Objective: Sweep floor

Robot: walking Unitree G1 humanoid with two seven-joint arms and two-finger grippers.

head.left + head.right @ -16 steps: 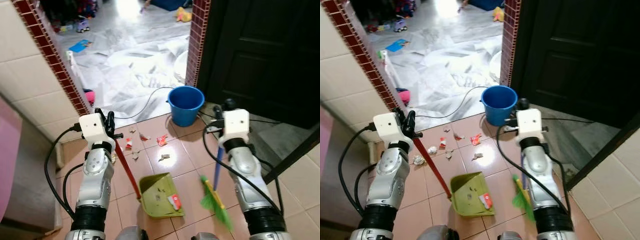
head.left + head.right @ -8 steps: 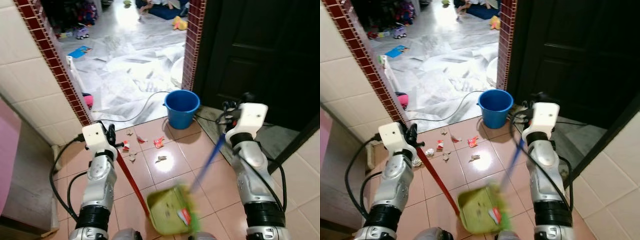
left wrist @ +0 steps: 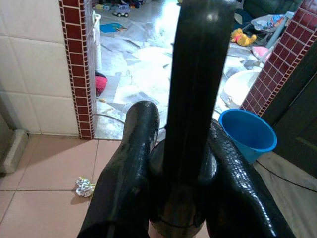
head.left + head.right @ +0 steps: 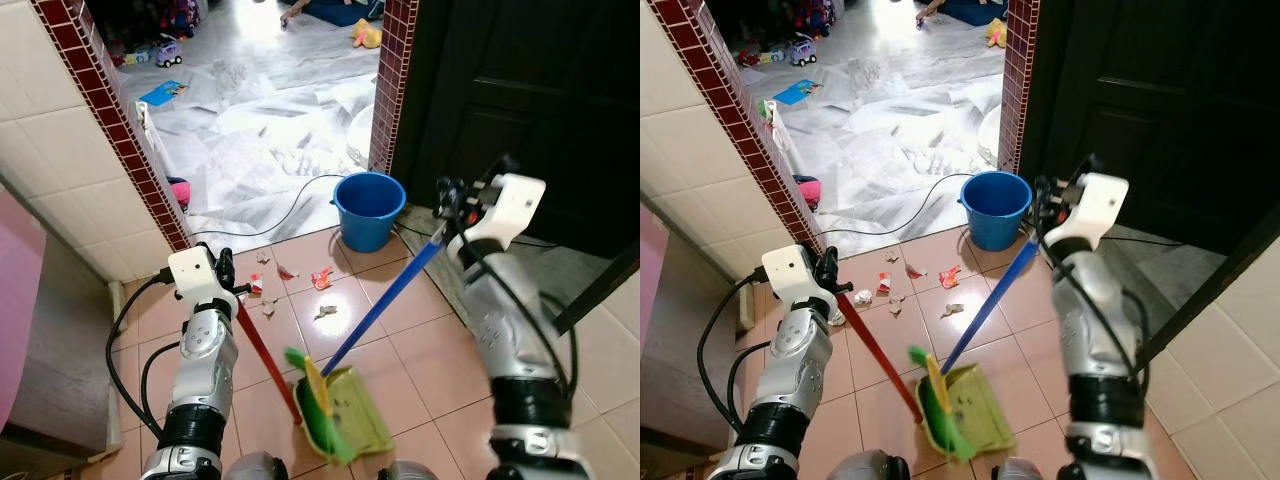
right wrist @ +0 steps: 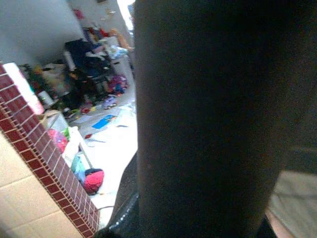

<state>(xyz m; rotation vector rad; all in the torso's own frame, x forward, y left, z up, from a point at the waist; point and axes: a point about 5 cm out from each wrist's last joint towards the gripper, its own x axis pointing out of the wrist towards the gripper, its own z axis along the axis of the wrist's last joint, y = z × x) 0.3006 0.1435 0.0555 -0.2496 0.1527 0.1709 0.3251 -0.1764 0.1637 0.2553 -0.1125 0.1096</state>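
Both grippers clenched: left (image 4: 228, 272) on the dustpan's red handle (image 4: 262, 355), right (image 4: 448, 205) on the broom's blue shaft (image 4: 380, 303).

Nearest me, the green bristles (image 4: 315, 400) touch the green dustpan (image 4: 352, 415). Both poles look light, stiff and slick, so I judge high grips best. Farther off lie paper scraps (image 4: 322, 280), then the blue bucket (image 4: 369, 210).

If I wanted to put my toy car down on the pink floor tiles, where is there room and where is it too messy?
Bare tiles lie between the green plastic dustpan and the robot's right arm, below the round blue plastic bucket. It is crowded near the red-tiled doorway pillar, where the torn paper scraps lie scattered.
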